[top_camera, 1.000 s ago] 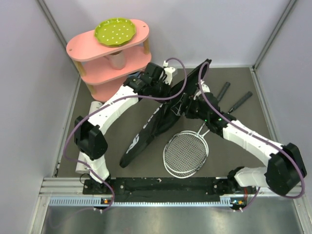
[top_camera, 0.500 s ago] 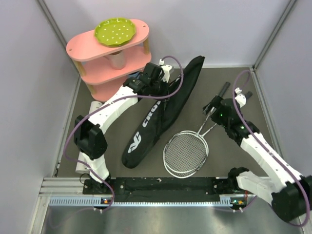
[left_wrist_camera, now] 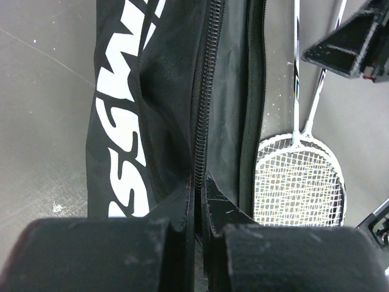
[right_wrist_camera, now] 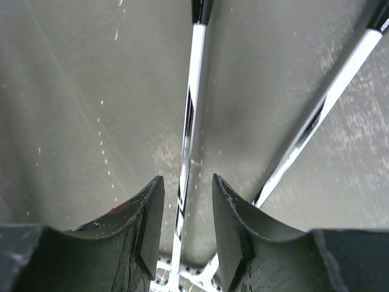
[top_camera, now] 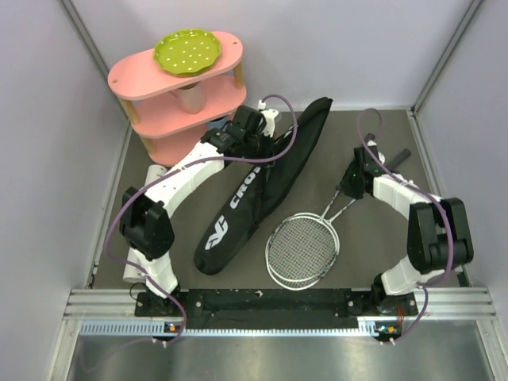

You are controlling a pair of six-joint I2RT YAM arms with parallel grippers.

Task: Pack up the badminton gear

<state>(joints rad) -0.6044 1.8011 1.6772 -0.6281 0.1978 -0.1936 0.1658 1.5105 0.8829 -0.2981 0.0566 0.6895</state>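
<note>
Clearly unzipped, the black bag (top_camera: 238, 202) is pinched by the left claw (left_wrist_camera: 199, 243); the right claw (right_wrist_camera: 187, 188) gapes astride a racket (right_wrist_camera: 193, 91).

- The black racket bag's (top_camera: 238, 214) white lettering is showing only "CRO"; the rest is disappearing under the left claw (top_camera: 254, 147).
- The left wrist view's edges are cropping that lettering to a few letters.
- The left arm (top_camera: 186, 168) is hiding most of the white tube (top_camera: 152, 172).
- The right arm (top_camera: 393, 189) is covering most of the racket handles (top_camera: 401, 154).
- Both racket shafts (right_wrist_camera: 193, 91) are running off the right wrist view's top edge.
- A pale cup-like thing (top_camera: 189, 98) is sitting half hidden under the pink shelf's (top_camera: 127, 79) top tier.
</note>
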